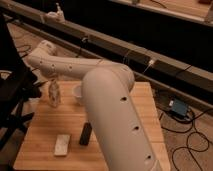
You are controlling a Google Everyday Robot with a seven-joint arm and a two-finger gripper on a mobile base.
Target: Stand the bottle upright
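Tool is at the far left of the counter, arm reaching over from the big white forearm in the fg. The bottle sits right under it, upright or v. close to it, base apparently on the wood near the left edge. Can't tell from here whether I've got hold of the bottle or not, so I'm treating that as unknown.

White cup is just beside the bottle on the right, partly hidden behind my arm. Black remote and the flat white block lie nearer me, well apart from the bottle.

Risks as I see them: bottle is slim and tall, so any sideways drag when I pull away could tip it. If it's a touch tilted, letting go would drop it back over, poss. off the left edge. Arm blocks much of the view, so I could clip the cup w/o noticing.
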